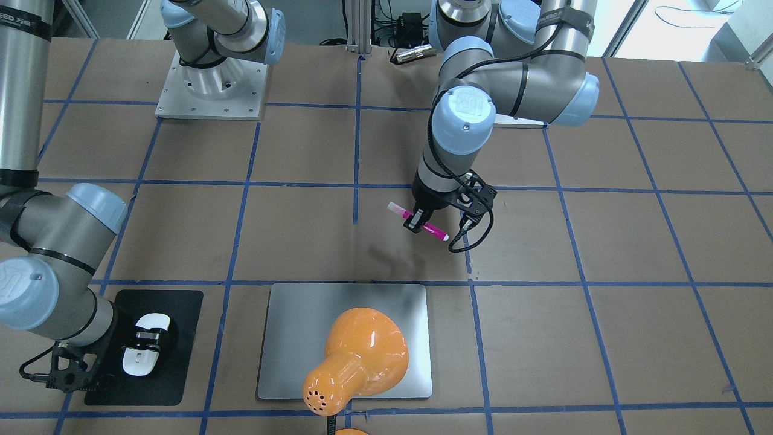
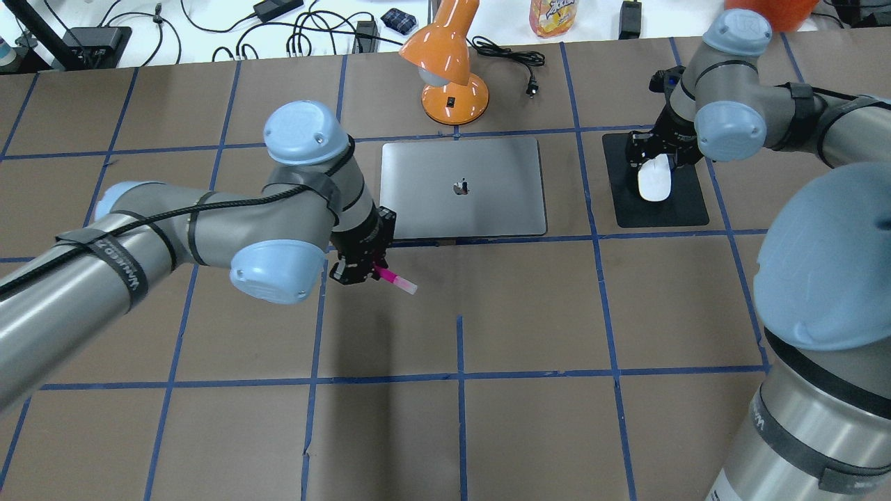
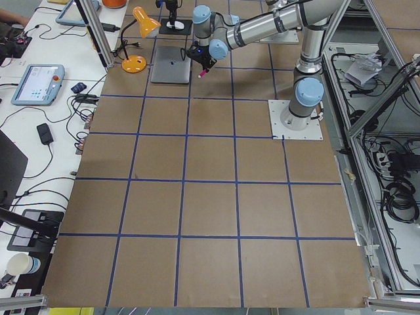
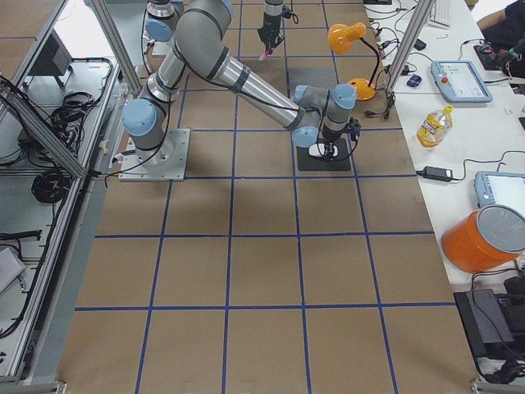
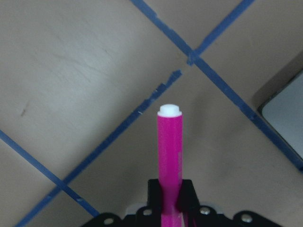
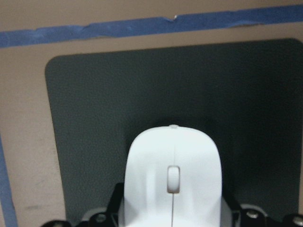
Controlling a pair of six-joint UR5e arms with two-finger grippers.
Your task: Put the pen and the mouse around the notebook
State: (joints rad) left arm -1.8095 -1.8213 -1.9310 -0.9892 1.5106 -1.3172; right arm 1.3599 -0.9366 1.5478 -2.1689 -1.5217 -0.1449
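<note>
Pen (image 1: 435,230): magenta, clamped mid-barrel by the left gripper (image 1: 415,221), held above the worktop (image 2: 529,313) near the notebook's (image 2: 501,202) robot-side left corner, not touching it. Mouse (image 1: 140,359): white, on a black mat (image 1: 175,362) beside the notebook's right edge, apart from it. The right gripper (image 1: 149,334) is closed against the mouse's sides. Orange lamp (image 1: 362,356): stands behind the notebook's far edge.

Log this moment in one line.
left gripper: holds pen near notebook | right gripper: grips mouse at mat | placed: neither
</note>
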